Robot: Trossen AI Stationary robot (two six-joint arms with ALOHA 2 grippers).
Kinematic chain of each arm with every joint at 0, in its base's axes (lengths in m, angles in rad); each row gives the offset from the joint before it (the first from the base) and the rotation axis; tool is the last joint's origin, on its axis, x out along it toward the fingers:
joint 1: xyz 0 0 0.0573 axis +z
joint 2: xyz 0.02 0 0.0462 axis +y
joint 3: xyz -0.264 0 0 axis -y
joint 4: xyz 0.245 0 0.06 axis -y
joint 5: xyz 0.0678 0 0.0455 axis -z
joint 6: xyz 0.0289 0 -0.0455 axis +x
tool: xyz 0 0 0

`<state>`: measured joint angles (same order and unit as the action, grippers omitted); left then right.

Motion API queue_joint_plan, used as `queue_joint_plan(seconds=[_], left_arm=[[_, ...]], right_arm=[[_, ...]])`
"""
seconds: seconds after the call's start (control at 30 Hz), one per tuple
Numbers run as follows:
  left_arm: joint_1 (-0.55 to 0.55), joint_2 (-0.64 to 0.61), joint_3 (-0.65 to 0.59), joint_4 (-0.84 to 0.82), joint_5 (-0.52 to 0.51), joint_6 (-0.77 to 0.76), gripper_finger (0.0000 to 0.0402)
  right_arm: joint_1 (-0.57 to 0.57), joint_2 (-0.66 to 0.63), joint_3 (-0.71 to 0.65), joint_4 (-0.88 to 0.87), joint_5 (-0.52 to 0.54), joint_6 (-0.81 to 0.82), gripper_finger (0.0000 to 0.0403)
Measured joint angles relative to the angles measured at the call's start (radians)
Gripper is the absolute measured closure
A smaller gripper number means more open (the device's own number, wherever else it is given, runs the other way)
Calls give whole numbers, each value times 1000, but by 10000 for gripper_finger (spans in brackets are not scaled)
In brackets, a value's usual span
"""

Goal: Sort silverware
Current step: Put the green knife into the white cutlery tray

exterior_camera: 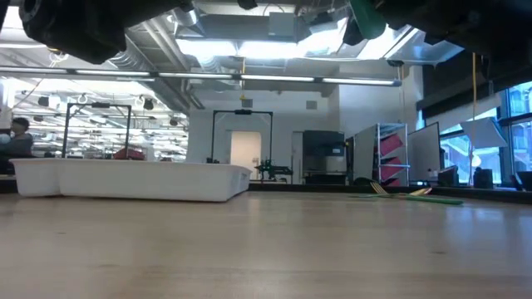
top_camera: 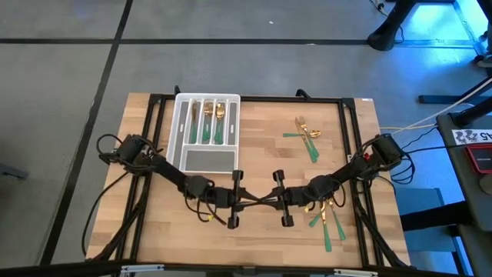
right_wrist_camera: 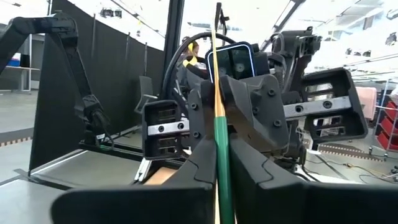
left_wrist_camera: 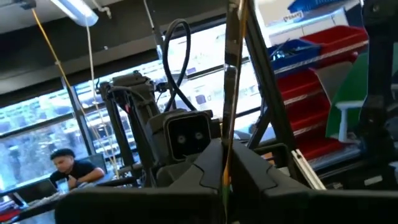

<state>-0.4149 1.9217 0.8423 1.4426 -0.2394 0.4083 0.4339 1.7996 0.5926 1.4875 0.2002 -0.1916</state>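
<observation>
- Silverware piece (right_wrist_camera: pixel 219 134), green-handled, pinched at both ends: right gripper (top_camera: pixel 287 208) and left gripper (top_camera: pixel 234 209) fingers pressed on it, in front of white tray (top_camera: pixel 180 123).
- Loose silverware (top_camera: pixel 307 136) right of tray; sorted pieces inside.
- Risk: uncoordinated release during handover, piece drops short of tray.

Bare table (top_camera: pixel 261 146) between tray (top_camera: pixel 183 131) and silverware (top_camera: pixel 307 137), seemingly.

The silverware (top_camera: pixel 308 137) has shiny gold heads and slim green handles, in the white tray (top_camera: pixel 186 114) and loose on the right. The table (top_camera: pixel 261 154) is pale striped wood, framed black. Both arms are dark.
</observation>
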Motion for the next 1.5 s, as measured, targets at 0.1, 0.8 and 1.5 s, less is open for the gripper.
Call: queue_joint_plan(seconds=[0.1,0.8,1.5], left_arm=[[-16,0,10,-8,-10,46,395],[-48,-426,273,-1620,-709,-732,401],[1067,-611,142,-2147,-42,-895,401]], right_arm=[[0,0,1,-7,-2,0,374],[6,-290,-19,-991,452,264,207],[130,-284,-19,-1045,542,322,206]])
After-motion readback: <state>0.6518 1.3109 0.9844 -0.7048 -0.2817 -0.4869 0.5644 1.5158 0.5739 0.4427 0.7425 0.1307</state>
